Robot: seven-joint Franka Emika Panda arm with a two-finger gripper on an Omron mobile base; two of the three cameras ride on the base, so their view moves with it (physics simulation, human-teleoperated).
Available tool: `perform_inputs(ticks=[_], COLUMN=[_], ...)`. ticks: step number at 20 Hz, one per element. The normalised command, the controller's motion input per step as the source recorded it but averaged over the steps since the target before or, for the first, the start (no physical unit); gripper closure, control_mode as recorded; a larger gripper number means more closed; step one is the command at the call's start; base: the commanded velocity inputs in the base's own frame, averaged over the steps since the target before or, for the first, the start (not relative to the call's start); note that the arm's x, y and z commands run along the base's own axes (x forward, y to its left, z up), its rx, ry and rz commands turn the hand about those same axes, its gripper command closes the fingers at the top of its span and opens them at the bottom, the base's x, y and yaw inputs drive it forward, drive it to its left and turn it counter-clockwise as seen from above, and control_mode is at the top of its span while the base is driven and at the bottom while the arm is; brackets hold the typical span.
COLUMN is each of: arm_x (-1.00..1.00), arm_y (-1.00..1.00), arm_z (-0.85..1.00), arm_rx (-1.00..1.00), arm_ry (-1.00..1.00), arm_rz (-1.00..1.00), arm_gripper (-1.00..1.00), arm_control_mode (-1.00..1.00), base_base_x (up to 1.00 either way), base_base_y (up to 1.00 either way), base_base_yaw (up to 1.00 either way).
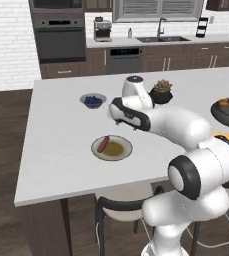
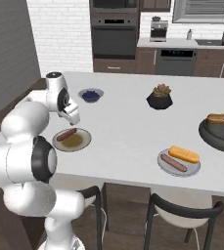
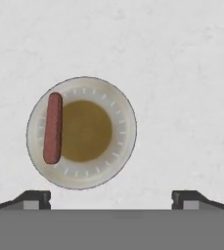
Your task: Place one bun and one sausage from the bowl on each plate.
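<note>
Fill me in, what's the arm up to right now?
The gripper hangs open above the cream-rimmed plate, which holds one sausage and no bun. The grey plate already has a bun and a sausage. One bun sits in the dark bowl.

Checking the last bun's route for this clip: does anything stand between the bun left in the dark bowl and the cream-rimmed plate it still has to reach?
The grey plate, already filled, and the plant pot flank the open counter between the bun in the bowl and the cream-rimmed plate. Nothing visible blocks a lifted carry.
</note>
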Motion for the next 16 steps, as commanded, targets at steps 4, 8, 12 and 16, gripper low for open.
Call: perform_inputs(ticks=[4, 8, 12, 16], arm_x=[-1.00, -1.00, -1.00, -0.50], arm_y=[-0.25, -0.11, -0.07, -0.16], arm_z=[1.00, 0.69, 0.28, 0.11], arm_rx=[0.00, -0.01, -0.03, 0.00], arm_ry=[-0.17, -0.10, -0.13, -0.09], arm_rz=[0.16, 0.17, 0.17, 0.07], arm_gripper=[-1.00, -1.00, -1.00, -1.00], arm_control_mode=[-1.00, -1.00, -1.00, 1.00], base_base_x=[0.00, 0.00, 0.00, -0.50], base_base_y=[0.00, 0.00, 0.00, -0.37], base_base_yaw=[0.00, 0.00, 0.00, 0.05])
